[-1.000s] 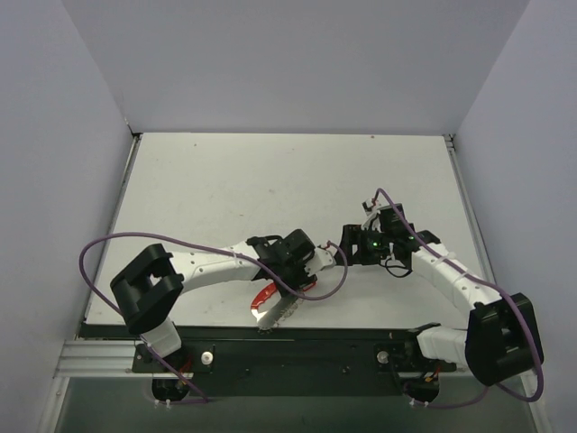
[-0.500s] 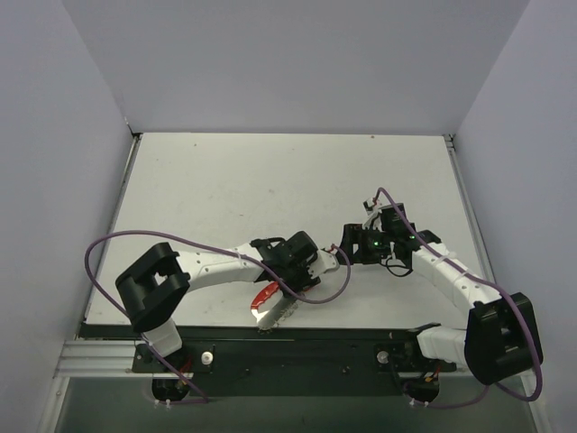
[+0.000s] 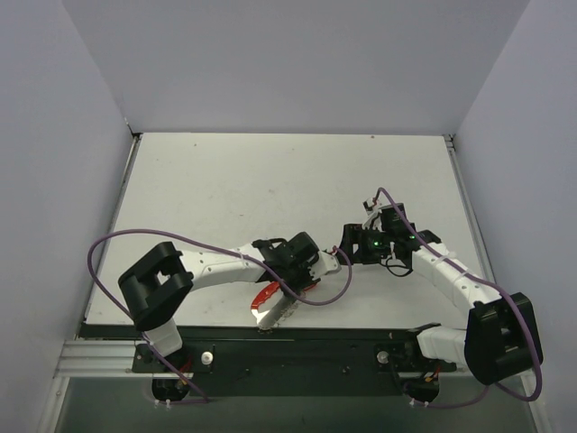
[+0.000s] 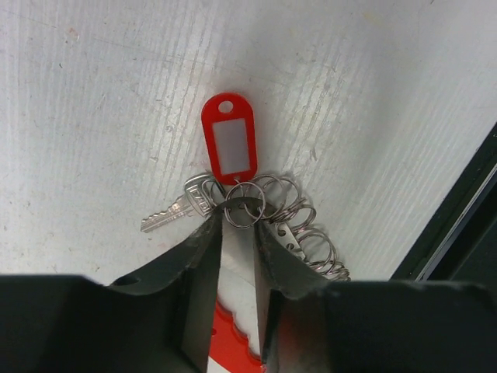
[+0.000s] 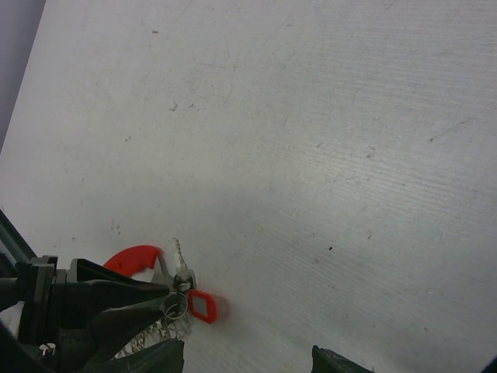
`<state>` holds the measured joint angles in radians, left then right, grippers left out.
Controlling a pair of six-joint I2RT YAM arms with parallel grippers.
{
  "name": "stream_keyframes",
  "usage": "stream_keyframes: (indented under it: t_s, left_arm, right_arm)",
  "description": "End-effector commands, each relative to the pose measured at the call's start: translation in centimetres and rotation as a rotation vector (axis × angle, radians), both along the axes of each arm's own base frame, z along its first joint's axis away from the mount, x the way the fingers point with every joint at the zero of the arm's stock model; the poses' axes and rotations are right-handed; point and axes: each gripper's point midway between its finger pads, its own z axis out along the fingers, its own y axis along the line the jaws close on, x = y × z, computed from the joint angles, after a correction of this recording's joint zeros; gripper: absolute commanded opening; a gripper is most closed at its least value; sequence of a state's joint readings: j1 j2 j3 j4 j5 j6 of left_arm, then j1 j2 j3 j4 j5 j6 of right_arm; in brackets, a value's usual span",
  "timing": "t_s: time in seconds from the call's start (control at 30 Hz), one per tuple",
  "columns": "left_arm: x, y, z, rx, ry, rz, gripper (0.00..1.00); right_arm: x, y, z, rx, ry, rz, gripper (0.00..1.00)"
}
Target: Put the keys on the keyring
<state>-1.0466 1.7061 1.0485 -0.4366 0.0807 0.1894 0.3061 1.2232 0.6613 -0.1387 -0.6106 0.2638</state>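
On the wrist feed I saw the left gripper (image 4: 237, 225) low over the table (image 4: 85, 93), close to the near edge, with its jaws a narrow gap apart. A small split ring (image 4: 245, 203) sat right at the fingertips (image 4: 206, 233), spanning the gap. I couldn't tell whether it was pinched or only touching. The key (image 4: 172, 213) lay flat just left of the tips in that view, head against the ring and blade pointing away to the lower left. A red tag (image 4: 229, 144) lay flat just beyond the ring, pale insert facing up. The keyring (image 4: 233, 346) was under the gripper, its red curved loop showing through the gap between the fingers. Its silver chain (image 4: 311, 237) was bunched in coils just right of the tips, running toward the table edge. In the right wrist view the key sat between the red loop and the tag, all packed close together. The right gripper (image 3: 345, 245) hovered near the cluster on its right side, pointed at it, jaws wide apart and holding nothing.
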Motion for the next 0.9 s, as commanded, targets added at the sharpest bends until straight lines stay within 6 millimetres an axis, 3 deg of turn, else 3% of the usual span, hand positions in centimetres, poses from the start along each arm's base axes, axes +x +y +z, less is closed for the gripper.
stream_keyframes:
  t_s: [0.0,0.27,0.5,0.73,0.87]
  left_arm:
    - [0.2,-1.8,0.4,-0.051,-0.003,-0.033,0.3]
    - [0.6,-2.0,0.4,-0.051,-0.022,-0.026,0.21]
    - [1.5,-2.0,1.0,-0.054,-0.066,-0.011,0.0]
    - [2.2,-1.4,1.5,-0.043,-0.103,0.023,0.0]
    - [2.5,-1.8,3.5,-0.124,-0.137,0.049,0.0]
  right_arm:
    - [-0.3,-0.1,-0.2,0.011,0.007,0.011,0.65]
    - [-0.3,0.0,-0.3,0.015,0.008,0.017,0.65]
    - [-0.3,0.2,-0.2,0.024,0.01,0.022,0.65]
    - [-0.3,0.4,0.0,0.039,0.008,0.031,0.64]
    - [-0.4,0.5,0.0,0.045,0.01,0.037,0.64]
